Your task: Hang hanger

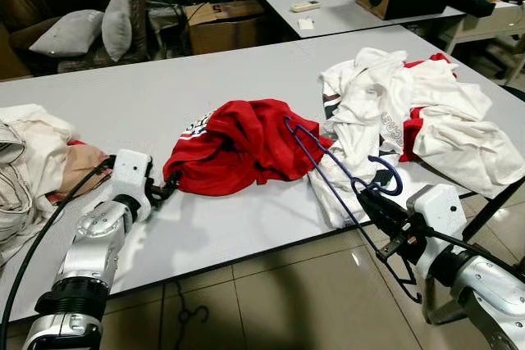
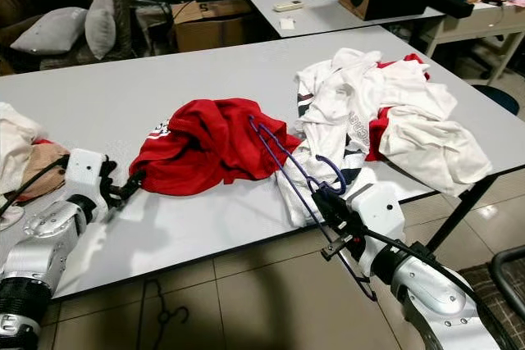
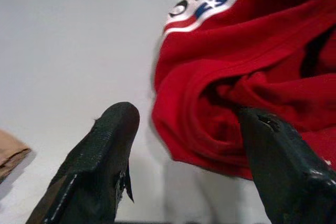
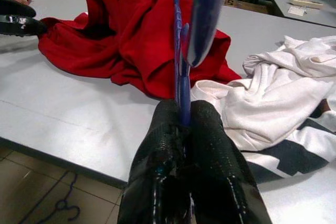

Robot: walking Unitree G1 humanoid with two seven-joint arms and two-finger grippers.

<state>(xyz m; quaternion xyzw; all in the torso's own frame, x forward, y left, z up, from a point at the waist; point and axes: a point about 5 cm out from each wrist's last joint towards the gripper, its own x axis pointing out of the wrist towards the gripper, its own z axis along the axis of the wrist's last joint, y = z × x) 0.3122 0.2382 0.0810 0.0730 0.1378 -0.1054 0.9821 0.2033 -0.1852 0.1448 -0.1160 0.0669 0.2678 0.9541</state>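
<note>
Evidently to thread it into the red shirt on the tabletop, the right gripper pinches the blue hanger with closed fingers, while the left gripper straddles the shirt's edge, fingers apart.

The right gripper has its two black fingers closed tight on the blue hanger, whose wire runs up and away toward the red garment crumpled on the grey table. Beside it lies a white garment with dark patches. The other gripper's black fingertips sit at the red cloth's left edge; tiled floor shows below the table edge.
</note>
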